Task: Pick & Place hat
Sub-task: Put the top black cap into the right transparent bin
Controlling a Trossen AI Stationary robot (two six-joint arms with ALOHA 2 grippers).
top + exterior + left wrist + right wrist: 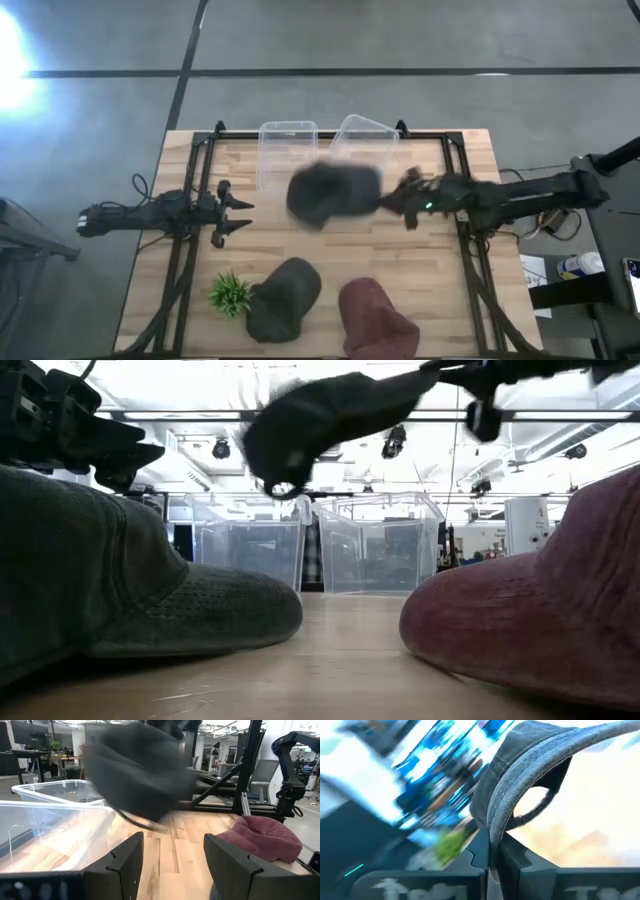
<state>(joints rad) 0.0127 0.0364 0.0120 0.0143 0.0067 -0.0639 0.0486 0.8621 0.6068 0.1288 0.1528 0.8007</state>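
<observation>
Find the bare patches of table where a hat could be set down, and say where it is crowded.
Free: the wood between the left gripper and the carried dark hat, and the table's right part below the right gripper. Crowded: the near edge, with the plant, grey hat and red hat; the far edge holds two bins.

Lab: ceiling trusses (330, 415), rigs.

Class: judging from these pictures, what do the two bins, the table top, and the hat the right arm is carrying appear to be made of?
Two bins: clear, glossy plastic, since the room shows through the walls.
Table top: pale wood, apparently butcher-block, with visible strips and grain.
Dark hat held by the right gripper: matte woven fabric, likely cotton; the pinched edge shows fine ribbing.
</observation>
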